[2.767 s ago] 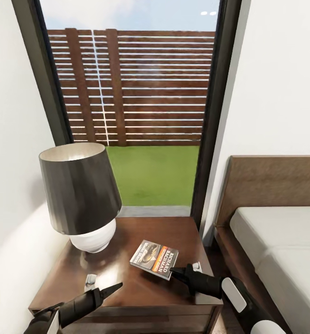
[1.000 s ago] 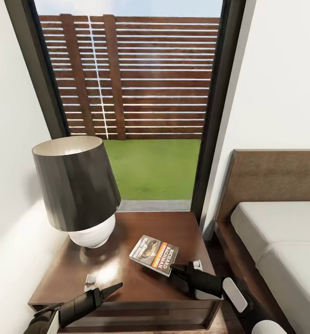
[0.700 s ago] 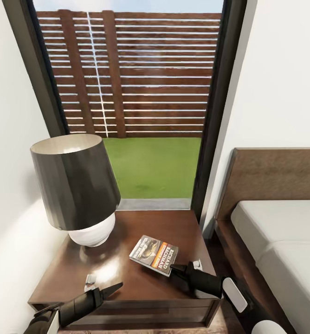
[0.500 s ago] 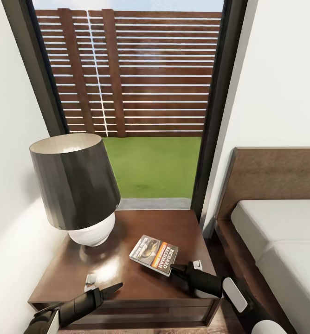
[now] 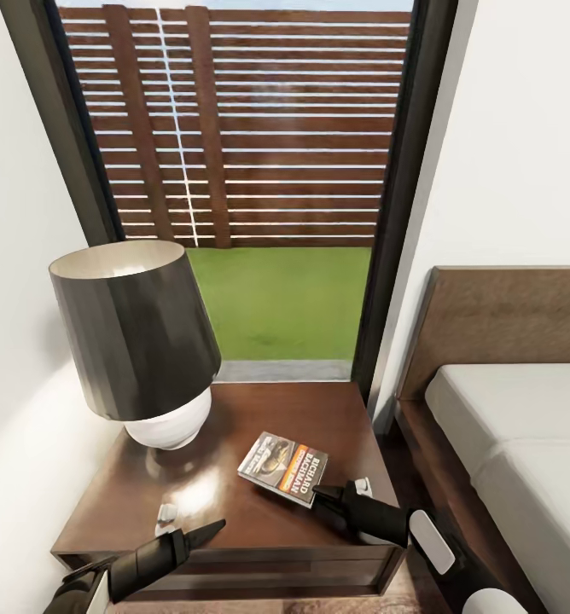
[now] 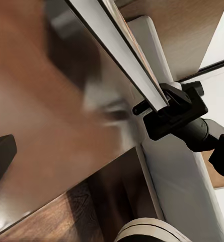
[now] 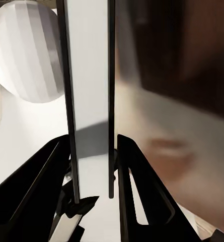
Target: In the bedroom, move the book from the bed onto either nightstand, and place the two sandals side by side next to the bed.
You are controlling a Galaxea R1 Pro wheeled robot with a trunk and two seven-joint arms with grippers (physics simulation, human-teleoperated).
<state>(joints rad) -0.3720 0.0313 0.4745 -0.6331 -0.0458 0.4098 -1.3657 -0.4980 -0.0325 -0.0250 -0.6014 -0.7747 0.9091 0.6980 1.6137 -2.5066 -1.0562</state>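
Note:
The book point(image 5: 283, 468), dark-covered with an orange band, is held slightly tilted above the dark wooden nightstand point(image 5: 208, 499). My right gripper point(image 5: 316, 493) is shut on its near right corner. In the right wrist view the book's grey page edge point(image 7: 89, 101) stands between the two black fingers point(image 7: 46, 176), which press on both covers. My left gripper point(image 5: 208, 530) hangs open over the nightstand's front left edge, holding nothing. The left wrist view shows the book's edge point(image 6: 117, 50) with the right gripper point(image 6: 142, 107) clamped on it. The bed point(image 5: 507, 443) is to the right. The sandals are out of view.
A lamp point(image 5: 136, 341) with a dark shade and white base stands on the nightstand's back left. A tall dark-framed window point(image 5: 268, 170) with fence and grass is behind. A white wall point(image 5: 12, 477) is close on the left. A narrow floor gap separates nightstand and bed.
The whole picture has shifted a little, so the camera moved. The book and both grippers have shifted slightly toward the nightstand's front edge.

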